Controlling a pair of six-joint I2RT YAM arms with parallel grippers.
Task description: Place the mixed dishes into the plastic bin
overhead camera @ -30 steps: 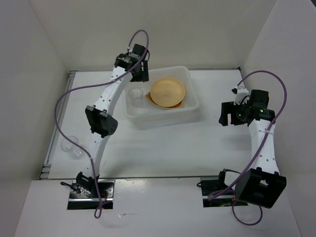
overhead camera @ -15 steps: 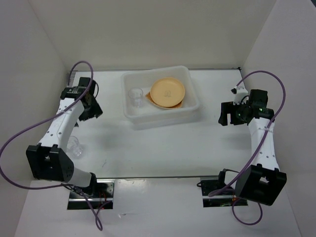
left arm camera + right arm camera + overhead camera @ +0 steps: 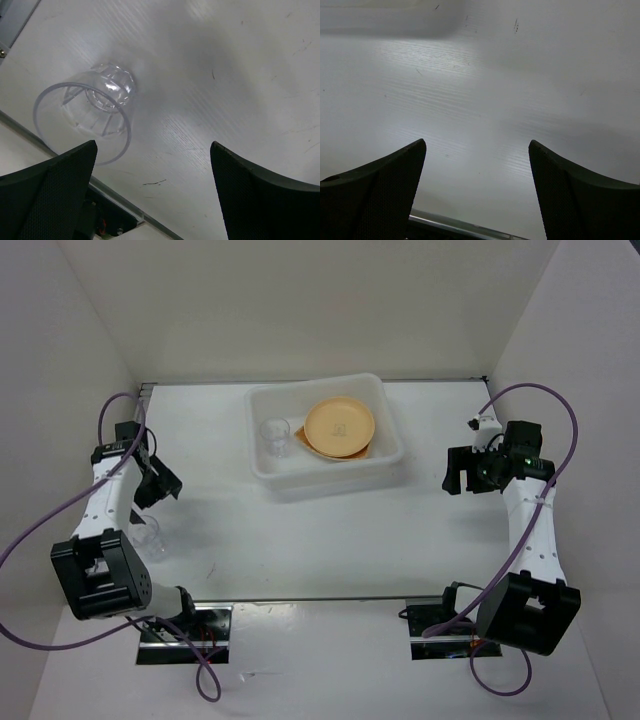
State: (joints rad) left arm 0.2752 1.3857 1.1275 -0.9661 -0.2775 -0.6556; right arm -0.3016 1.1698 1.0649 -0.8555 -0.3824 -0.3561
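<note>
The plastic bin (image 3: 392, 456) stands at the table's back centre. In it lies a round pale orange plate (image 3: 340, 426) on top of other orange dishes, whose edges just show, and a clear cup (image 3: 275, 434) stands at its left end. A second clear cup (image 3: 148, 537) stands upright on the table at the left; in the left wrist view this cup (image 3: 87, 117) is ahead and left of the fingers. My left gripper (image 3: 157, 485) (image 3: 155, 200) is open and empty, just behind that cup. My right gripper (image 3: 462, 472) (image 3: 477, 195) is open and empty over bare table at the right.
White walls close in the table on the left, back and right. A metal rail (image 3: 100, 560) runs along the table's left edge close to the loose cup. The table's front edge shows under my left fingers.
My left arm has swung away from the bin to the table's left side and come down near the loose cup. The right arm has not moved.
</note>
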